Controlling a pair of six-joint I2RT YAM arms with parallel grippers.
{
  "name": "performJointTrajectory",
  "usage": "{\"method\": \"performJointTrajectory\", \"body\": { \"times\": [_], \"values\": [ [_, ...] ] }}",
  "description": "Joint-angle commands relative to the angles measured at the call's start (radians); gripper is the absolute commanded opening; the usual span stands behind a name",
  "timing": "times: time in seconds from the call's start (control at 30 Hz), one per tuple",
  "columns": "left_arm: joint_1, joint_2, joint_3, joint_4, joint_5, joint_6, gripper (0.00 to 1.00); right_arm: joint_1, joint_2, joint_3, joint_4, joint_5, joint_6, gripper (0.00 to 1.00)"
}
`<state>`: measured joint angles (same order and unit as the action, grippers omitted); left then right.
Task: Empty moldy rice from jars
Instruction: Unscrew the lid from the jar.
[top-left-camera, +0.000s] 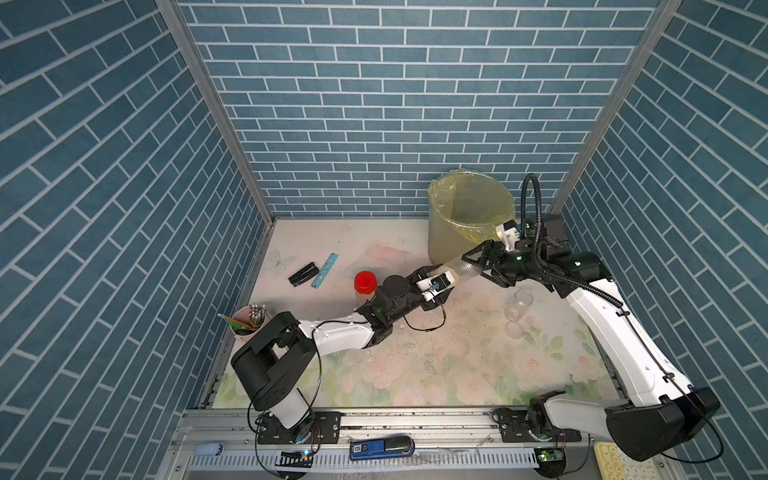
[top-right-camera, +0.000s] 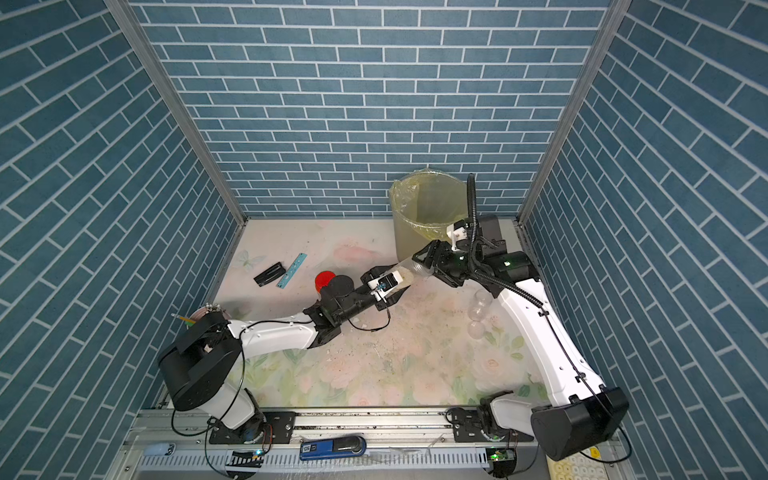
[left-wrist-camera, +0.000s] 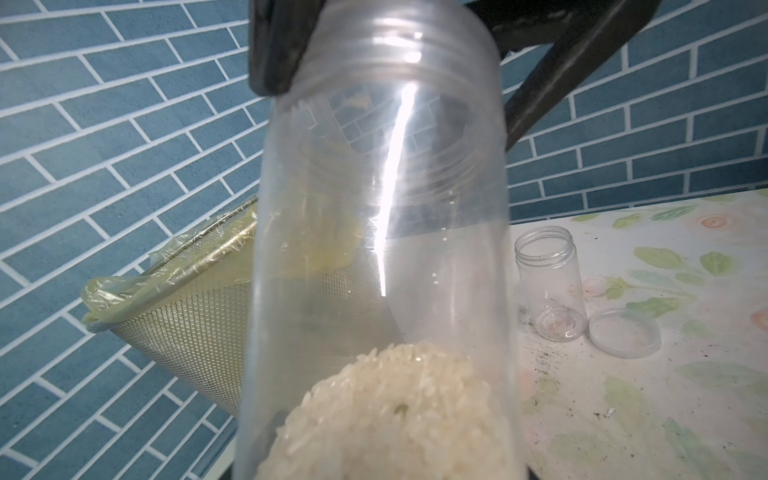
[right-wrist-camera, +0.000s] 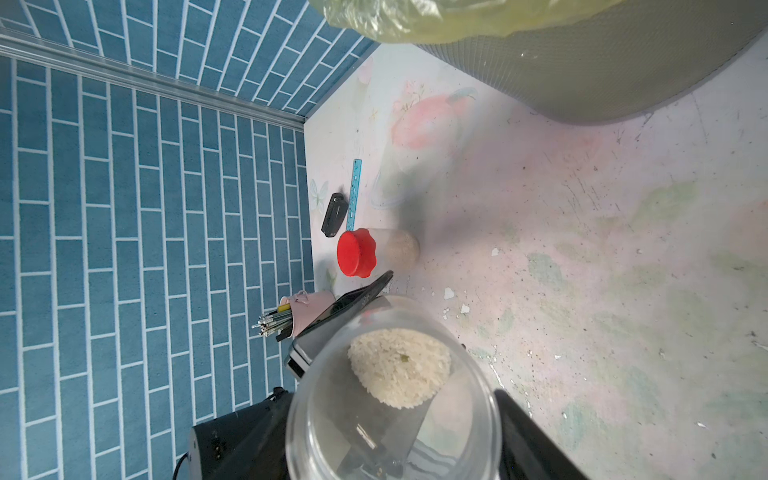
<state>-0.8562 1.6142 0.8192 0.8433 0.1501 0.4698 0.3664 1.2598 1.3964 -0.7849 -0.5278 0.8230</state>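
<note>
One open jar (top-left-camera: 461, 268) spans both hands, mid-frame in both top views.
It lies nearly level: base held by the left hand (top-left-camera: 437, 285), mouth toward the right hand (top-left-camera: 478, 259), which straddles the neck; clamped or not, I cannot tell. Rice (left-wrist-camera: 395, 415) clumps at the base; the bin (top-left-camera: 440, 232), upper right, sits nearer the right arm.

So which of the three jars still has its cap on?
The red-capped jar; the raised rice jar and the empty jar beside a loose lid are both open.

Yellow-bagged bin (top-left-camera: 441, 237) at back; pencil cup (top-left-camera: 245, 320) left; stapler (top-left-camera: 303, 274) beside blue ruler (top-left-camera: 325, 270).
</note>
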Motion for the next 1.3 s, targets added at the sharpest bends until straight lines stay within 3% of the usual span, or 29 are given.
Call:
{"method": "performJointTrajectory", "body": {
  "times": [0.0, 0.13, 0.23, 0.33, 0.43, 0.53, 0.73, 0.97, 1.27],
  "values": [
    [-0.004, -0.026, -0.008, 0.038, -0.001, 0.004, 0.21, 0.005, 0.000, 0.028, -0.020, -0.006, -0.046, 0.63],
    [-0.001, -0.034, -0.007, 0.006, 0.045, -0.011, 0.19, 0.004, -0.003, 0.043, -0.034, -0.055, -0.181, 0.42],
    [0.023, -0.041, -0.007, -0.013, 0.156, -0.070, 0.17, 0.000, -0.001, 0.058, -0.075, -0.166, -0.390, 0.36],
    [0.056, -0.042, -0.011, -0.011, 0.271, -0.146, 0.14, -0.008, -0.015, 0.082, -0.134, -0.171, -0.649, 0.32],
    [0.069, -0.042, -0.027, 0.002, 0.315, -0.171, 0.11, -0.044, -0.027, 0.076, -0.159, -0.269, -0.865, 0.30],
    [0.084, -0.043, -0.017, -0.041, 0.366, -0.188, 0.11, -0.064, -0.026, 0.049, -0.168, -0.373, -1.010, 0.28],
    [0.093, -0.035, -0.011, -0.105, 0.377, -0.160, 0.09, -0.116, 0.052, 0.150, -0.342, -0.427, -1.271, 0.13],
    [0.127, -0.037, -0.035, -0.090, 0.389, -0.178, 0.06, -0.137, 0.104, 0.226, -0.449, -0.419, -1.458, 0.05],
    [0.143, -0.023, -0.032, -0.089, 0.399, -0.197, 0.04, -0.137, 0.145, 0.306, -0.463, -0.412, -1.536, 0.00]
  ]
}}
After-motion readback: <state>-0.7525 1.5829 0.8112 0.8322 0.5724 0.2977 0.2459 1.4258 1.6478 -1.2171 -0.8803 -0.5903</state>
